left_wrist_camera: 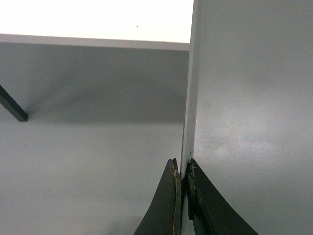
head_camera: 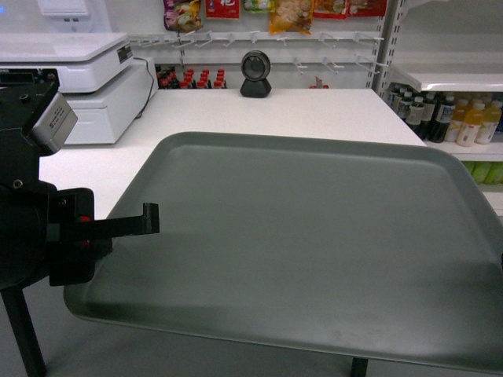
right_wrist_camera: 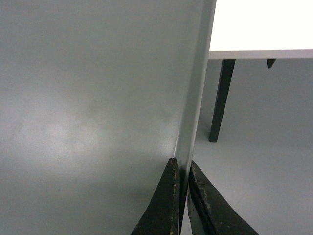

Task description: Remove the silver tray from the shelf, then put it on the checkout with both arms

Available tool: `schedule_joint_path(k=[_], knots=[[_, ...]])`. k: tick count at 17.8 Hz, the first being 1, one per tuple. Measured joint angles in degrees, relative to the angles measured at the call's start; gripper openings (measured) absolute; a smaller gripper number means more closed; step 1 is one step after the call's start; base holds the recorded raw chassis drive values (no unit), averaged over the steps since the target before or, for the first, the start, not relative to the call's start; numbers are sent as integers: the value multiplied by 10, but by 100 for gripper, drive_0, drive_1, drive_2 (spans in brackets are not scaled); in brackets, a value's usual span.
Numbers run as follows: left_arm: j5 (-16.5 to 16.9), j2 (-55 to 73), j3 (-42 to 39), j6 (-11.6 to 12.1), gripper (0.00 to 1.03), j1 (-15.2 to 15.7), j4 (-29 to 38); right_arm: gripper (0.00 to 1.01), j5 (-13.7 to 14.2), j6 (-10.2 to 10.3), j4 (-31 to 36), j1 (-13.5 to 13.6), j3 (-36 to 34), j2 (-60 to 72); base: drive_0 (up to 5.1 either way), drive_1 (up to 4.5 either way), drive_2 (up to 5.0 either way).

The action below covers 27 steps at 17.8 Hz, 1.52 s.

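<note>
**Operator:** Head view has the silver tray point(head_camera: 314, 243) filling most of my picture, tilted a little, its far edge over the near part of the white checkout point(head_camera: 259, 114) and its near edge hanging out past the counter above the grey floor point(head_camera: 196, 357).

**Spotter:** Which arm can you see on it?

**Operator:** Only the left arm point(head_camera: 31, 228) shows from the head. Its black finger point(head_camera: 141, 220) lies flat on the tray's left rim. The right edge of the tray runs out of my picture, so I get nothing of the right arm from up there.

**Spotter:** And the wrist cameras?

**Operator:** On the left wrist, the left gripper point(left_wrist_camera: 183, 178) is pinched tight on the tray's thin rim, one finger on each face. On the right wrist I see the same: the right gripper point(right_wrist_camera: 182, 174) is clamped on the rim, with the counter's edge and a dark leg point(right_wrist_camera: 221, 100) beyond.

**Spotter:** Anything else on the counter?

**Operator:** A white cash register point(head_camera: 78, 82) sits at the far left and a small black round scanner point(head_camera: 255, 75) at the back, both well apart from the tray. Shelves of bottles point(head_camera: 456, 118) stand off to the right.
</note>
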Motion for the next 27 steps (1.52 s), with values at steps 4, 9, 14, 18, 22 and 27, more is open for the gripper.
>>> schedule_joint_path(k=[4, 9, 14, 18, 22, 27], knots=[[0, 0, 0, 0, 3, 0, 0, 3, 0, 0, 0, 0, 0, 0, -49, 385, -482], [0, 0, 0, 0, 3, 0, 1, 3, 0, 0, 0, 0, 0, 1, -49, 385, -482], [0, 0, 0, 0, 3, 0, 1, 3, 0, 0, 0, 0, 0, 1, -49, 385, -482], [0, 0, 0, 0, 3, 0, 0, 3, 0, 0, 0, 0, 0, 1, -49, 385, -482], [0, 2, 0, 0, 3, 0, 0, 3, 0, 0, -2, 0, 1, 1, -49, 385, -482], [-56, 35, 46, -23, 3, 15, -43, 3, -73, -21, 97, -7, 16, 38, -29, 231, -289]])
